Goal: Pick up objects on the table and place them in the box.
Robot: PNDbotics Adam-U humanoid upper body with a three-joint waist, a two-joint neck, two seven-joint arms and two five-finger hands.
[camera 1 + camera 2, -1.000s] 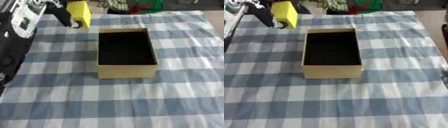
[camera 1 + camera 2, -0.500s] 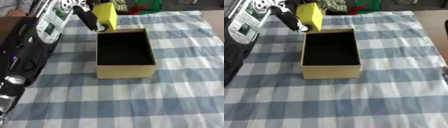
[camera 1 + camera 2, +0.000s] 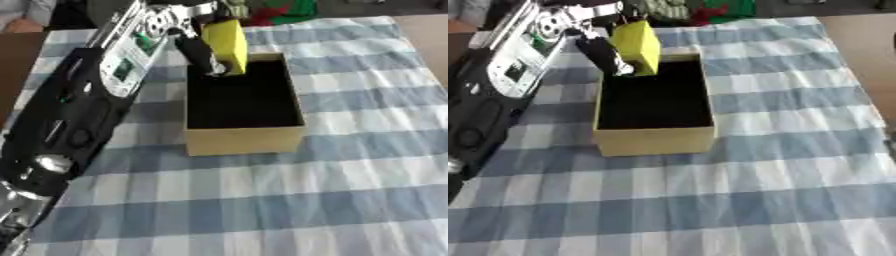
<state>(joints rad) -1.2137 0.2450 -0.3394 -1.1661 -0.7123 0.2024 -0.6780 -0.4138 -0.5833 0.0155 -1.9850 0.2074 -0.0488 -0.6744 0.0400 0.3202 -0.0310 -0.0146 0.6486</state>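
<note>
My left hand point(image 3: 199, 46) is shut on a yellow block point(image 3: 227, 44) and holds it in the air over the far left part of the box point(image 3: 243, 141). The box is an open tan carton with a dark inside, standing in the middle of the checked cloth. My left arm point(image 3: 83, 107) stretches from the lower left corner up to the hand. My right hand shows in neither view.
The blue and white checked cloth point(image 3: 289, 200) covers the table. Green and red things point(image 3: 715, 10) lie past its far edge. Bare brown table point(image 3: 868, 45) shows at the right.
My left hand has carried the yellow block rightward and nearer, from beside the box's far left corner to over its opening. More of the arm now fills the left side.
</note>
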